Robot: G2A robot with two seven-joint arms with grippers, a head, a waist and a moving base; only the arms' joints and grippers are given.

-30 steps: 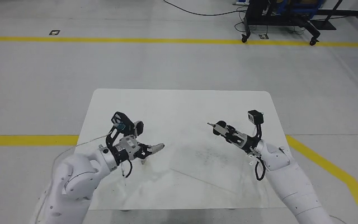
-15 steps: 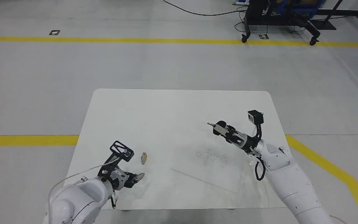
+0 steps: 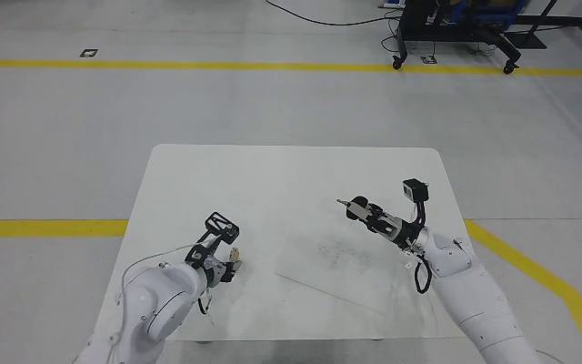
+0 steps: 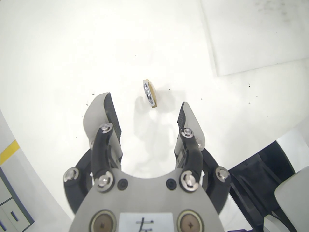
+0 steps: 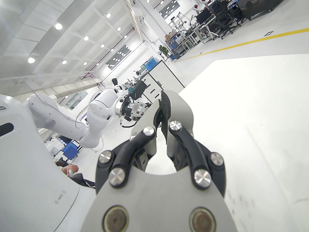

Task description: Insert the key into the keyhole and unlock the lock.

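The small brass padlock (image 4: pixel 150 93) rests on the table (image 3: pixel 291 173), apparently on its edge, between the spread fingers of the left gripper (image 4: pixel 144 102) and untouched by them. The key (image 3: pixel 343 203) is clamped in the right gripper (image 3: pixel 356 209), well apart from the padlock. If the fingers are closed off-centre, the padlock could be tipped flat or pushed away. Since half a second ago, the left gripper has been brought back from the table's near edge; the right arm is unchanged.
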